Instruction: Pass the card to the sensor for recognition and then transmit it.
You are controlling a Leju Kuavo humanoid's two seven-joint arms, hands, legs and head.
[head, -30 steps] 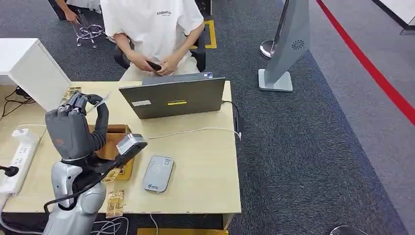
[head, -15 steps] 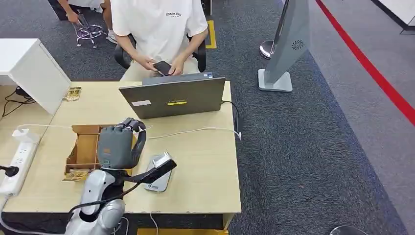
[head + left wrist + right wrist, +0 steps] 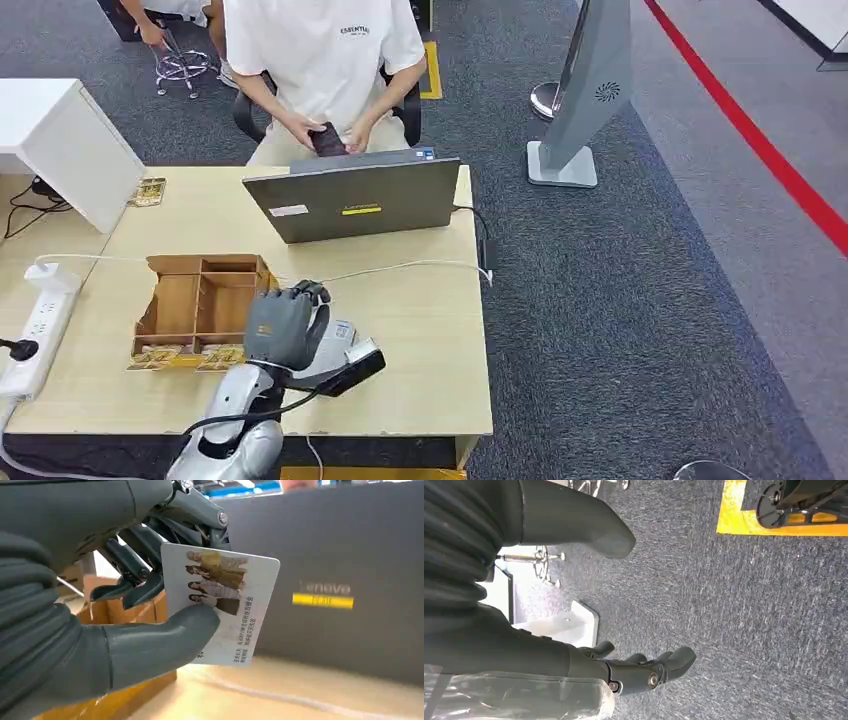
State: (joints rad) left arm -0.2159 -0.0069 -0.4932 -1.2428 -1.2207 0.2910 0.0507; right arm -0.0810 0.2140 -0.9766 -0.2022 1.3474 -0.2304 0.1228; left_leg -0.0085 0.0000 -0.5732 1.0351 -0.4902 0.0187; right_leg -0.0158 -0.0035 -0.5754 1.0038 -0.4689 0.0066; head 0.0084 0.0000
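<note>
We see our left hand pinching a white card between the thick grey thumb and the darker fingers behind it. The card stands nearly upright, printed with small figures of people and lines of text. Behind it rises a dark grey laptop lid bearing a yellow stripe. A brown cardboard box sits beside the hand on the pale wooden table.

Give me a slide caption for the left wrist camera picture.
Left robot hand pinches a printed card in front of the grey laptop.
</note>
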